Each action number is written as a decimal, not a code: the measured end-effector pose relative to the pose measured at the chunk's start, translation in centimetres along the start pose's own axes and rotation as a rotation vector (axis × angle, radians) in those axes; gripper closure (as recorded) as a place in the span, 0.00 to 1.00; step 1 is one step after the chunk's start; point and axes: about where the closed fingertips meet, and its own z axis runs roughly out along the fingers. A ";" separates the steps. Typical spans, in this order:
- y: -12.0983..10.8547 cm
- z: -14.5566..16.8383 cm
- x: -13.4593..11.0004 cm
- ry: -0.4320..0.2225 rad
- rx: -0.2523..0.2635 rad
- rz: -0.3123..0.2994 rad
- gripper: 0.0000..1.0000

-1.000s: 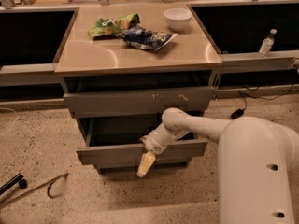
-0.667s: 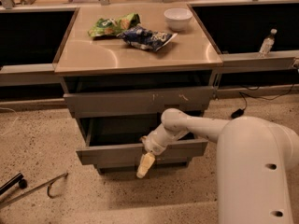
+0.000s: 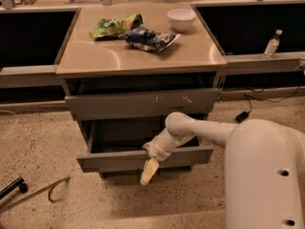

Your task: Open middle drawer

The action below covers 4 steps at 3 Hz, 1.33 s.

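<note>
The middle drawer [image 3: 112, 161] has a plain grey front and stands pulled out from the cabinet, with its shallow tray [image 3: 124, 135] showing behind the panel. My gripper [image 3: 149, 165] is at the top edge of this front panel, right of its middle, with a yellowish tip hanging down in front of the panel. My white arm [image 3: 205, 130] reaches in from the lower right. Above it, the wider scratched drawer front [image 3: 143, 104] sticks out a little from the cabinet.
On the cabinet top [image 3: 95, 56] lie a green bag [image 3: 116, 25], a blue bag [image 3: 150, 38] and a white bowl [image 3: 181, 18]. A water bottle [image 3: 272, 43] stands on the right ledge. A metal hook [image 3: 38, 192] lies on the floor at left, a cable [image 3: 243, 114] at right.
The middle drawer's front and my gripper have come slightly further out toward the camera. Nothing else has moved.
</note>
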 end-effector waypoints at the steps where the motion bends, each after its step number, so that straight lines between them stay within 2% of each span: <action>1: 0.0 0.2 0.0 0.004 -0.001 -0.006 0.00; 2: 2.7 0.8 0.7 0.026 -0.024 -0.041 0.00; 3: 9.5 0.5 2.0 0.038 -0.076 -0.036 0.00; 4: 9.5 0.5 2.0 0.038 -0.077 -0.035 0.00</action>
